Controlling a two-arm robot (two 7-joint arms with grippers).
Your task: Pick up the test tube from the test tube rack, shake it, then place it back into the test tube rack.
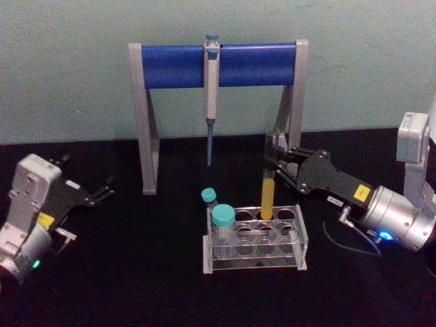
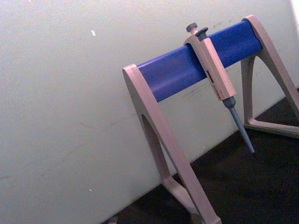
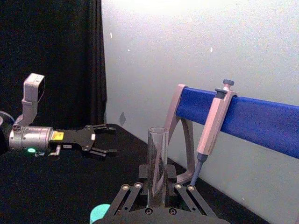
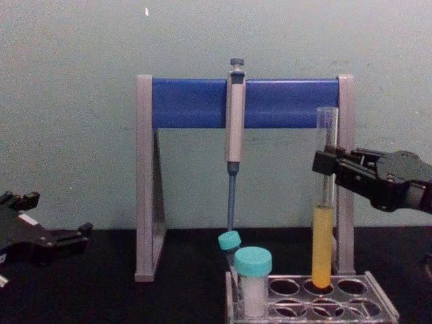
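Note:
The test tube [image 1: 268, 194] is a slim clear tube with yellow-orange liquid in its lower part. It stands upright with its round bottom at a back-row hole of the clear test tube rack [image 1: 300, 235]. My right gripper [image 1: 273, 161] reaches in from the right and is shut on the tube's clear upper part. From the chest, the test tube [image 4: 322, 243] has its tip at the top plate of the rack [image 4: 379, 298], with the right gripper [image 4: 329, 163] high on it. The right wrist view looks along the fingers to the test tube [image 3: 157, 158]. My left gripper [image 1: 104, 189] rests open at the far left.
A grey-and-blue pipette stand [image 1: 218, 65] rises behind the rack, with a grey-blue pipette [image 1: 211, 102] hanging from its bar. Two teal-capped vials [image 1: 222, 221] occupy the rack's left holes. Black tabletop stretches between the left gripper and the rack.

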